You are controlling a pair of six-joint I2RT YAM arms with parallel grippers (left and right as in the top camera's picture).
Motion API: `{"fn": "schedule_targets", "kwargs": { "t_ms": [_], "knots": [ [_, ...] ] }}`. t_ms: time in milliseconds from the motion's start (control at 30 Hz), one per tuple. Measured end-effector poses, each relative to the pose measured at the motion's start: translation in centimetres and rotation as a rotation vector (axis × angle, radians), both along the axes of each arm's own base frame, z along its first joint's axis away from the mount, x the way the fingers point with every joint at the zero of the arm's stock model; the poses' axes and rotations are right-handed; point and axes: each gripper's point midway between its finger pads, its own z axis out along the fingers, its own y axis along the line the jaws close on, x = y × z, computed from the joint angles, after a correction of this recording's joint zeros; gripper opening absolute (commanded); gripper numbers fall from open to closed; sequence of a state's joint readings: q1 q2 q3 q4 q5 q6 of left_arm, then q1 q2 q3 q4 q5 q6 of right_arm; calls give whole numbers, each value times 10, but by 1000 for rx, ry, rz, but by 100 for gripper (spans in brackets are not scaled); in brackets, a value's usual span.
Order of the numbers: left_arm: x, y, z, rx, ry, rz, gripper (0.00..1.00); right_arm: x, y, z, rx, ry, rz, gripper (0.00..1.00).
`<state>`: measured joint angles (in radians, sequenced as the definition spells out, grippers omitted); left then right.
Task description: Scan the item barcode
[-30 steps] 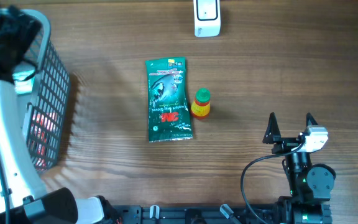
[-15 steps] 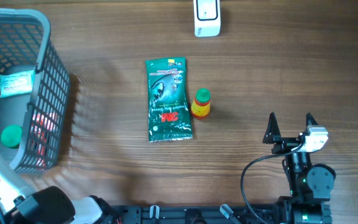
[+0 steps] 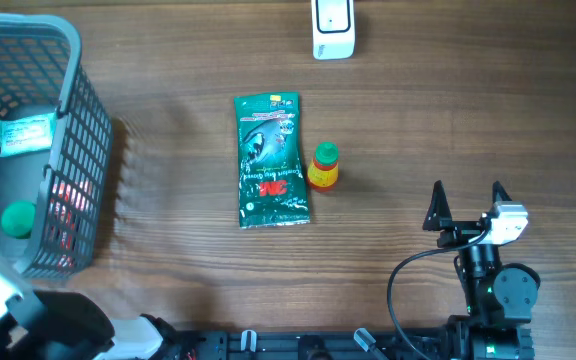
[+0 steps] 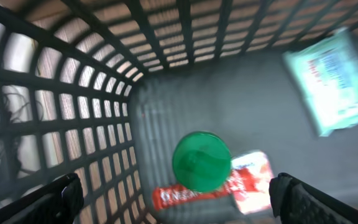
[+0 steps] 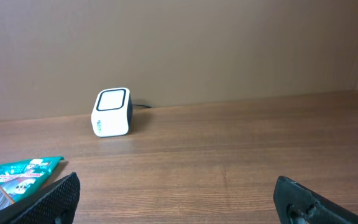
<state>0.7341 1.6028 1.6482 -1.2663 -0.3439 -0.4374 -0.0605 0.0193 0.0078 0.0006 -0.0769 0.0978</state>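
Your left gripper is aimed down into the basket, jaws spread as wide as they go, nothing between them. On the basket floor you've got 3 things. A round green cap sits below centre and a red packet is partly covered by it in this view. A pale printed packet lies toward the upper right, too blurred to read. From overhead, that basket sits at the left edge of the table.

Now your right gripper: it's raised near the front right of the table, fingers wide apart, holding nothing, touching nothing.

Out in the middle lies the green packet, flat, printed face up, its long side running front to back. Right at its right edge stands a small bottle, yellow and red with a green top. You can't tell from above whether the 2 actually touch.

The white scanner sits at the far edge, well apart from both. From your right wrist it stands upright before the brown back wall, with a corner of the green packet showing at lower left.
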Motion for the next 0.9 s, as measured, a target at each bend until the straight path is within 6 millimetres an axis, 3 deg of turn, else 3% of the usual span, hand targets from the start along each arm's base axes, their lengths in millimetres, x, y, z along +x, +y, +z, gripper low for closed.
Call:
{"fn": "schedule_targets", "kwargs": {
  "t_ms": [167, 300, 500, 700, 900],
  "knots": [
    [-9, -1, -57, -75, 148, -23, 100, 0, 0, 0, -3, 0, 0, 100],
    [-19, -4, -83, -115, 212, -23, 100, 0, 0, 0, -3, 0, 0, 100],
    [-19, 4, -104, -100, 182, -10, 100, 0, 0, 0, -6, 0, 0, 100],
    [9, 8, -113, -103, 46, -58, 100, 0, 0, 0, -6, 0, 0, 100],
    [16, 0, -117, -148, 11, -94, 100, 0, 0, 0, -6, 0, 0, 100]
  ]
}}
